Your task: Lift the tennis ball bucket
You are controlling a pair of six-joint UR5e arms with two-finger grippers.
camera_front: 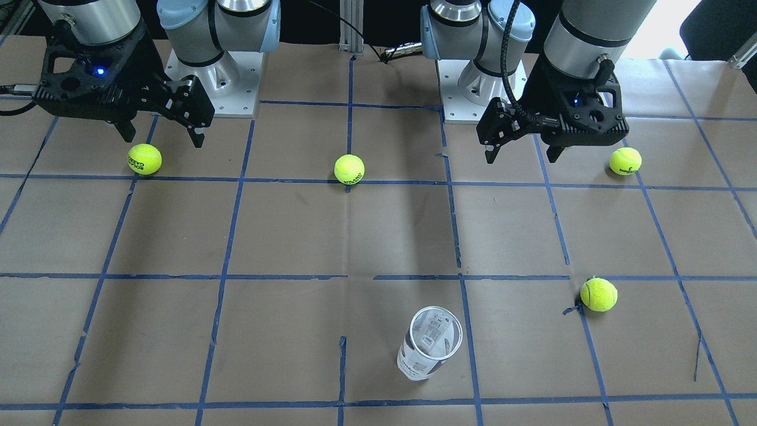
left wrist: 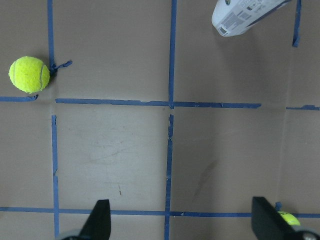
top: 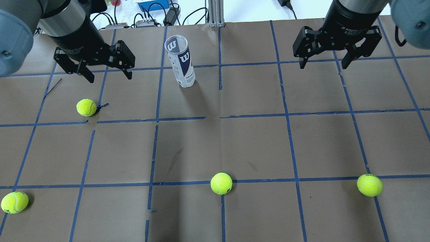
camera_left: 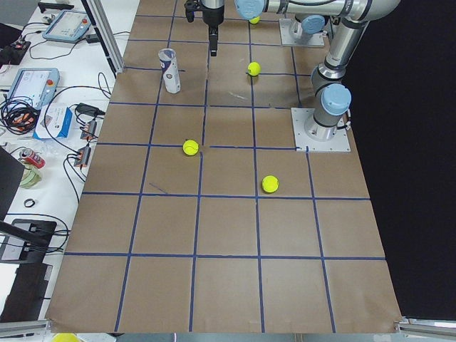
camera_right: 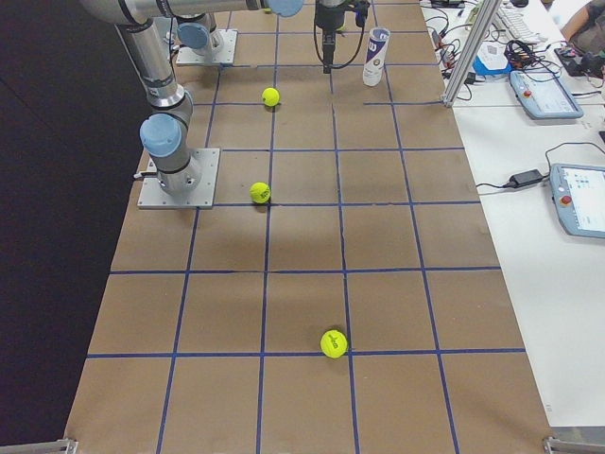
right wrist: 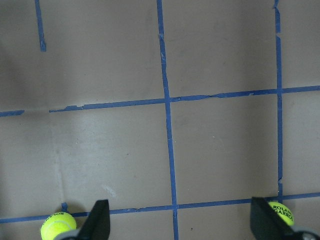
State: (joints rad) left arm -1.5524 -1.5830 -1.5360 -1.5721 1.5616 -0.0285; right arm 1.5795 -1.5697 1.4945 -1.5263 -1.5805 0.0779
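The tennis ball bucket (top: 180, 62) is a clear can with a white and navy label. It stands upright and empty at the far side of the table (top: 235, 141), and also shows in the front view (camera_front: 430, 344) and the left wrist view (left wrist: 245, 15). My left gripper (top: 110, 78) is open and empty, hovering above the table to the left of the bucket, apart from it. My right gripper (top: 322, 66) is open and empty, well to the bucket's right. In the front view the left gripper (camera_front: 521, 158) is on the right and the right gripper (camera_front: 162, 140) on the left.
Several yellow-green tennis balls lie loose on the brown paper with its blue tape grid: one (top: 86, 107) near the left gripper, one (top: 221, 183) in the middle, one (top: 369, 185) at the right and one (top: 14, 202) at the left edge. Cables and boxes lie beyond the far edge.
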